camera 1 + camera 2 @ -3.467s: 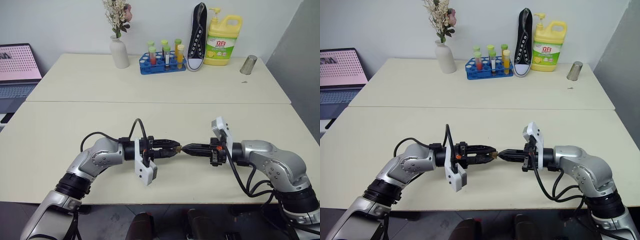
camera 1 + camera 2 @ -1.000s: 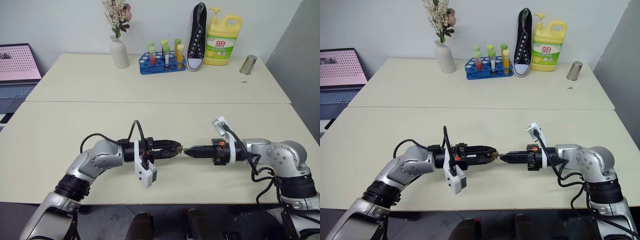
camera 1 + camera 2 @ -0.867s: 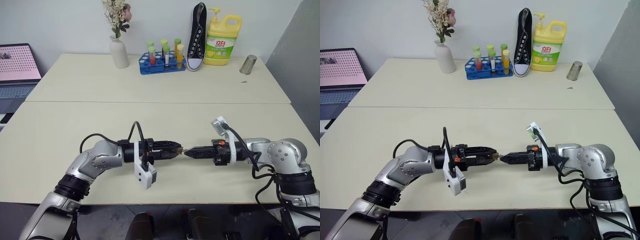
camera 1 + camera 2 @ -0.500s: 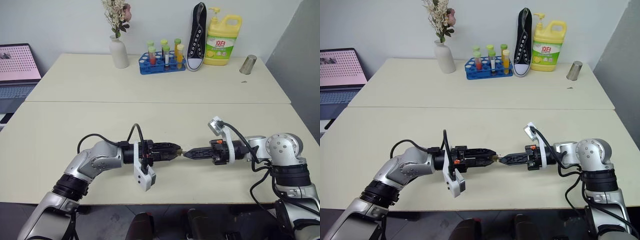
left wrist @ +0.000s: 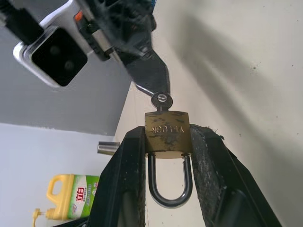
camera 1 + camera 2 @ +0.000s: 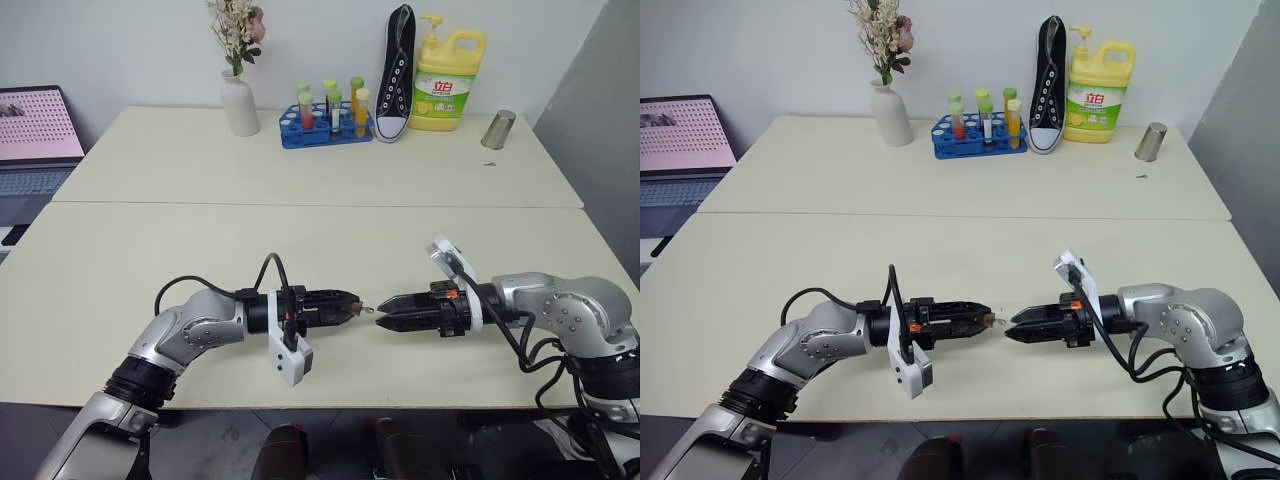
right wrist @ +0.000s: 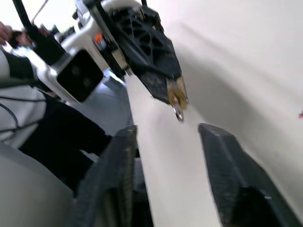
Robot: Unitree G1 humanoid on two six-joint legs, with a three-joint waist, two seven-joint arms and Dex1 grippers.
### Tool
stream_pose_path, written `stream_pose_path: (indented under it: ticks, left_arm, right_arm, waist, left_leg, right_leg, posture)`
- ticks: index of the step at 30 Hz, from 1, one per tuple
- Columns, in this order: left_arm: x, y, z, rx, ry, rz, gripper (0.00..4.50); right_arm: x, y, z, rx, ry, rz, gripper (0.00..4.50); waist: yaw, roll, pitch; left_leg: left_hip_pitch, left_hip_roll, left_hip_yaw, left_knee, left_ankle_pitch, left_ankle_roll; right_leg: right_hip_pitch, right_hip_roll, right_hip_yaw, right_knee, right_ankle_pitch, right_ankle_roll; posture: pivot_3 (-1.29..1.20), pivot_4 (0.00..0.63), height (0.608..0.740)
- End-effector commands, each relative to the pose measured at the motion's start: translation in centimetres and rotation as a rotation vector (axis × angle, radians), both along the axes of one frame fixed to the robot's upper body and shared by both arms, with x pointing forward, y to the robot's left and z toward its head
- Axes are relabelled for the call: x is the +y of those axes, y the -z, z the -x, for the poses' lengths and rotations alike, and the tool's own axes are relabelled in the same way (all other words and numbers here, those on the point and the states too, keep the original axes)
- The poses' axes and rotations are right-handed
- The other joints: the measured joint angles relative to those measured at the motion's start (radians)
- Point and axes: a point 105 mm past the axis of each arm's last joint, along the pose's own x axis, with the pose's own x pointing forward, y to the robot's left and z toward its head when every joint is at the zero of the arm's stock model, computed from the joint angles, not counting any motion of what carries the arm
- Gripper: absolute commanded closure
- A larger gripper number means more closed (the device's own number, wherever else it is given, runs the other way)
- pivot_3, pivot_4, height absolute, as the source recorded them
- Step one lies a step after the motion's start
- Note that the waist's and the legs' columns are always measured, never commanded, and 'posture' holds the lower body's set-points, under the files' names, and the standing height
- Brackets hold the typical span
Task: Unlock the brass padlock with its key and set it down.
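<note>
The brass padlock [image 5: 166, 135] is clamped between my left gripper's fingers [image 5: 128, 179], level above the front of the table [image 6: 150, 250]. Its silver shackle [image 5: 168, 191] points back along the fingers, and both legs meet the body. The small silver key [image 5: 162, 100] sticks out of the lock's far end, with nothing holding it. My left gripper [image 6: 350, 306] points right. Facing it, my right gripper [image 6: 384, 314] stands open a short gap from the key [image 6: 368, 309]. In the right wrist view the padlock [image 7: 176, 91] and key hang ahead between the spread fingers [image 7: 116, 184].
Along the table's back stand a white vase with flowers [image 6: 238, 100], a blue test-tube rack [image 6: 325, 125], a black shoe [image 6: 395, 70], a yellow detergent bottle [image 6: 447, 75] and a metal cup [image 6: 497, 129]. A laptop [image 6: 35, 135] sits off the left edge.
My right gripper has opened, let go of the key and drawn slightly back to the right. The key stays in the padlock. The left gripper has kept still.
</note>
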Motion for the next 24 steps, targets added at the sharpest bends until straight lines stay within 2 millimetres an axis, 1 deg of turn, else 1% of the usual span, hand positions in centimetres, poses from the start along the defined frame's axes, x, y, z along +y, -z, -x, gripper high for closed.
stream_pose_path:
  ticks: [1,5,11,22,24]
  left_arm:
    - [-0.3,-1.1,0.3,-0.015,0.011,0.052,3.54]
    - [-0.7,-1.1,0.4,-0.007,0.019,0.062,3.54]
    - [-0.9,-1.0,0.5,-0.002,0.023,0.068,3.54]
    - [-1.1,-1.1,0.4,-0.003,0.021,0.073,3.54]
    - [-1.1,-1.2,0.4,-0.003,0.019,0.075,3.54]
  right_arm:
    - [0.1,-0.6,0.4,-0.104,-0.018,-0.025,2.43]
    - [1.3,-0.8,-0.4,-0.138,0.063,-0.091,2.43]
    - [2.4,-1.1,-0.1,-0.125,0.050,-0.148,2.43]
    - [3.3,-1.2,-0.2,-0.119,0.030,-0.164,2.43]
    - [3.5,-1.1,-0.2,-0.122,0.023,-0.159,2.79]
  waist:
    - [0.000,0.000,0.000]
    - [-0.005,0.000,0.000]
    - [-0.001,0.000,0.000]
    - [-0.001,0.000,0.000]
    - [-0.001,0.000,0.000]
  left_leg:
    - [0.000,0.000,0.000,0.000,0.000,0.000]
    - [0.000,0.001,0.000,0.000,0.000,0.000]
    - [0.000,0.000,0.001,0.000,0.000,0.000]
    - [0.000,0.000,0.000,0.000,0.000,0.000]
    - [0.000,0.000,0.000,0.000,0.000,0.000]
  right_leg:
    - [0.000,0.000,0.000,0.000,0.000,0.000]
    - [0.000,0.000,0.001,0.001,0.000,0.000]
    - [0.000,0.000,0.001,0.001,0.000,0.000]
    - [0.000,0.000,0.000,0.001,0.000,0.000]
    - [0.000,0.000,0.000,0.001,0.000,0.000]
  posture:
    - [0.00,0.150,0.740]
    - [0.00,0.150,0.740]
    - [0.00,0.150,0.740]
    - [0.00,0.150,0.740]
    - [0.00,0.150,0.740]
